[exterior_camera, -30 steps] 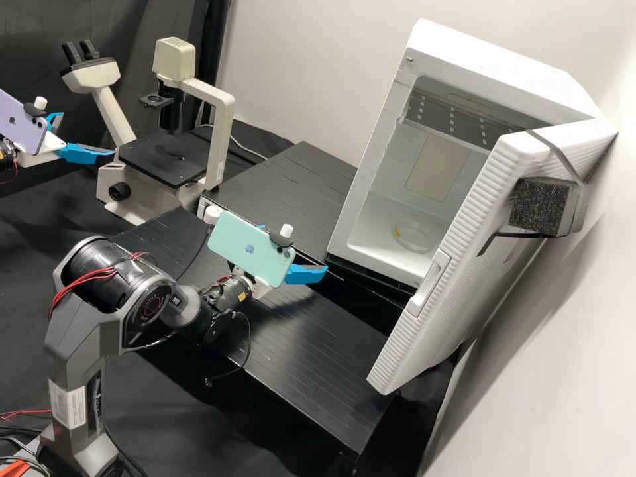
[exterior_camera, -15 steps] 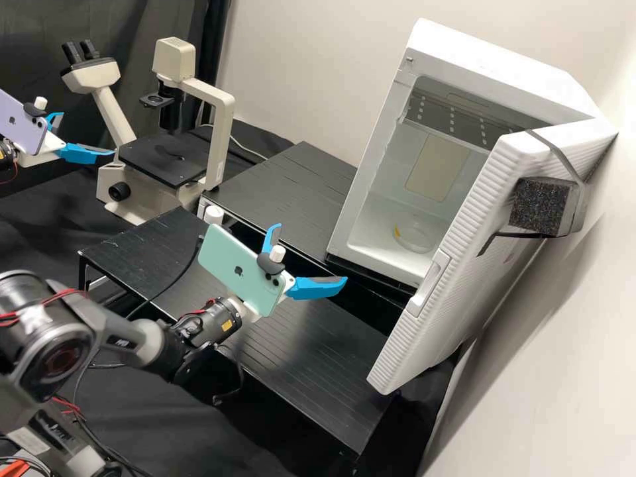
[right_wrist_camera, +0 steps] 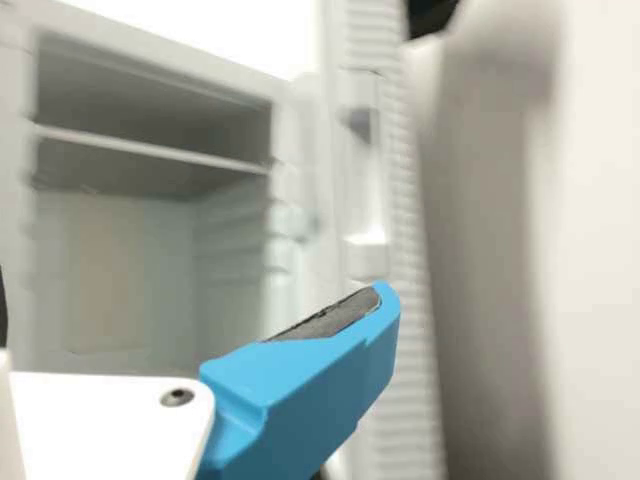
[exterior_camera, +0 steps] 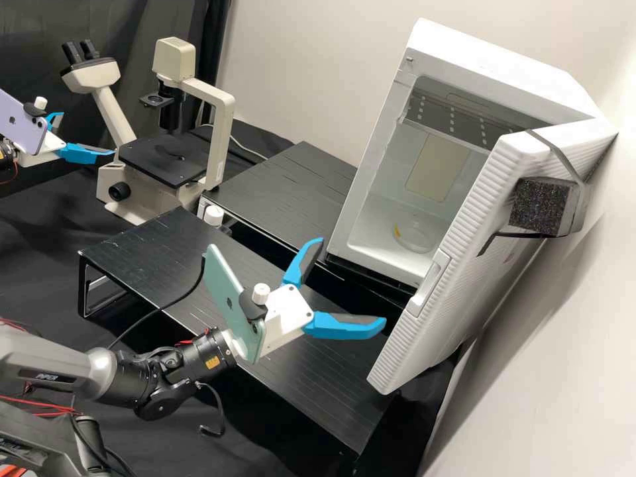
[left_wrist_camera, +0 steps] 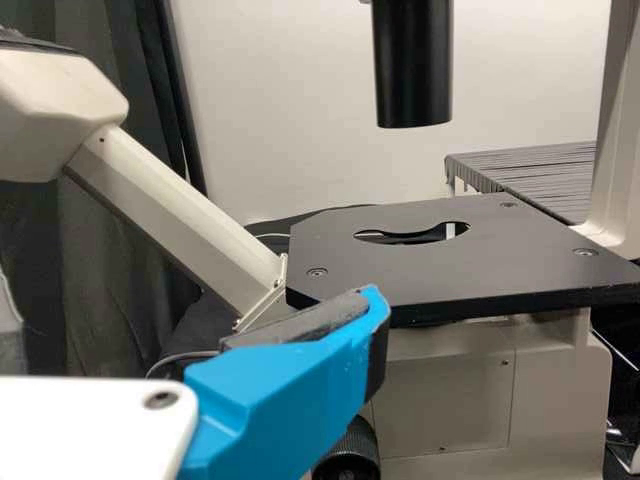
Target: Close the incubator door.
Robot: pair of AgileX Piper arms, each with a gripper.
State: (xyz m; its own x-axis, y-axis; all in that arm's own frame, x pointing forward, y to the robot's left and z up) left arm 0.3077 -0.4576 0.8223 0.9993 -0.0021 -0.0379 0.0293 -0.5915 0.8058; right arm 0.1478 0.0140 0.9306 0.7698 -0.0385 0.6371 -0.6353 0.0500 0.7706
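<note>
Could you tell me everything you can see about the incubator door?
The incubator door is a tall, thick white panel, plastic by its look, with fine ribs across its surface. A pale handle is set by its free edge. A dark, speckled block, foam-like, sits on its outer side, with a grey strap beside it. The door stands open, swung out towards the wall. The right pincer is near its free edge, with a gap between them.

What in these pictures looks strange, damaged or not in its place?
A dark speckled block is strapped to the outer side of the open incubator door; it looks improvised, unlike a normal part. I see no spill.
</note>
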